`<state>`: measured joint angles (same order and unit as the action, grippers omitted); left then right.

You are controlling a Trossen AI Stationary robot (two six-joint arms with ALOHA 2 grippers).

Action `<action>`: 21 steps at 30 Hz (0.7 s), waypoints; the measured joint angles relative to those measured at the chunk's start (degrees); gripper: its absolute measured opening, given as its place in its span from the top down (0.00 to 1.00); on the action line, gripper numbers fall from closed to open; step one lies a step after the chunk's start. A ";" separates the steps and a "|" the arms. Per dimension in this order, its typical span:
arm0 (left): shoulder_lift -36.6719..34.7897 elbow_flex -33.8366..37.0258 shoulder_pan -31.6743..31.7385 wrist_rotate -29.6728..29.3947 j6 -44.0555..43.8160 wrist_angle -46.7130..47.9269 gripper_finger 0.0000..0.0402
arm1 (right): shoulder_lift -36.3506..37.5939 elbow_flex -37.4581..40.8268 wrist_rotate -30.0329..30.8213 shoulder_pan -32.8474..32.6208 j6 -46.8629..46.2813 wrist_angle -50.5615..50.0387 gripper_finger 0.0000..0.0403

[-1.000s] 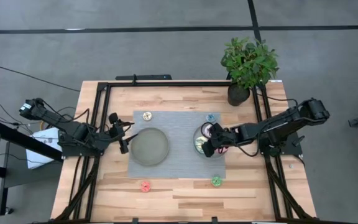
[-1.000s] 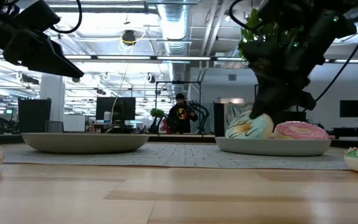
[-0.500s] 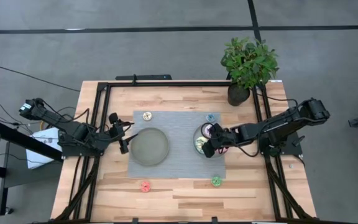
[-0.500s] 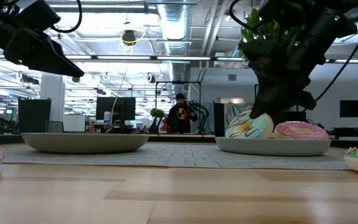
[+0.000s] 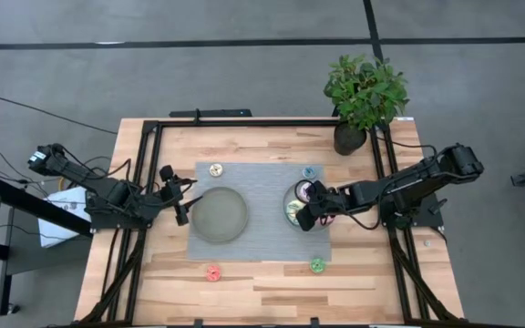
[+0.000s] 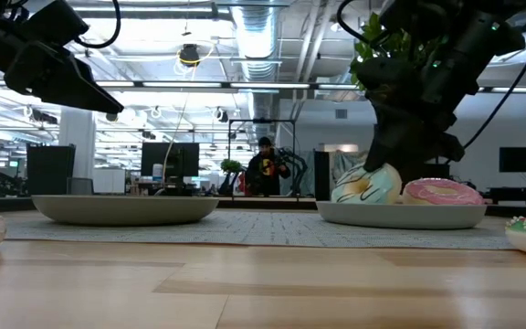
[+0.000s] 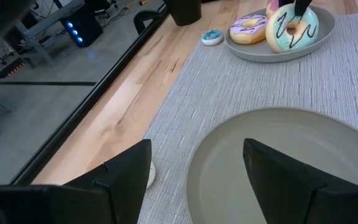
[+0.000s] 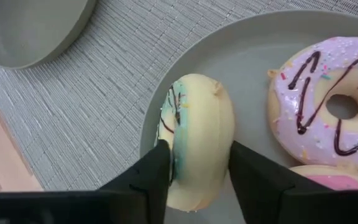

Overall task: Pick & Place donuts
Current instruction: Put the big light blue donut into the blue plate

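Right of centre, the right pincer (image 8: 194,165) straddles the upright mint-green donut (image 8: 194,146) on its plate (image 8: 253,68), fingers opening around it, while the left pincer (image 7: 194,177) waits open over the empty plate (image 7: 278,155).

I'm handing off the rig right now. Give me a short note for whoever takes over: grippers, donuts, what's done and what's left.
Right gripper: jaws either side of the mint-green donut, which stands on edge in the right plate; grip uncertain.
Left gripper: open, empty, over the empty left plate's edge.
Lilac donut and pink donut lie in the right plate.
Four small donuts lie outside the plates, near the mat's corners.
Left: place them.
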<state>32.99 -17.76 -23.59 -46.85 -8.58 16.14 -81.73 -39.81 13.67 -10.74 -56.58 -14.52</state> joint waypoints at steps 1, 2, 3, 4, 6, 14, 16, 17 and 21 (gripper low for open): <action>0.00 0.00 0.00 0.01 0.00 0.02 0.38 | 0.00 0.00 0.00 0.00 0.00 0.00 0.59; 0.00 0.00 0.00 0.03 0.00 0.02 0.38 | 0.00 0.00 0.00 0.00 0.00 0.00 0.56; 0.00 0.00 0.00 0.02 0.00 0.05 0.38 | 0.00 0.00 0.00 0.00 0.01 0.00 0.54; 0.00 0.00 0.00 0.03 0.00 0.16 0.38 | 0.00 0.00 0.00 0.00 0.02 0.00 0.51; 0.00 0.00 0.00 0.03 0.00 0.48 0.38 | 0.00 0.00 0.02 0.00 0.02 0.00 0.47; 0.00 0.00 0.00 0.05 -0.02 0.70 0.38 | 0.00 0.00 0.07 0.00 0.00 0.00 0.41; 0.02 0.00 0.00 0.05 -0.02 0.70 0.38 | 0.00 0.00 0.09 0.00 0.01 0.00 0.41; 0.00 0.00 0.00 0.05 -0.02 0.70 0.38 | 0.00 0.00 0.09 0.00 0.01 0.00 0.41; 0.00 0.00 0.00 0.05 -0.04 0.70 0.38 | 0.00 0.00 0.11 0.00 0.02 0.00 0.41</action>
<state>32.99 -17.76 -23.59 -46.81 -8.61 16.84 -81.73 -39.81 13.78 -10.74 -56.55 -14.52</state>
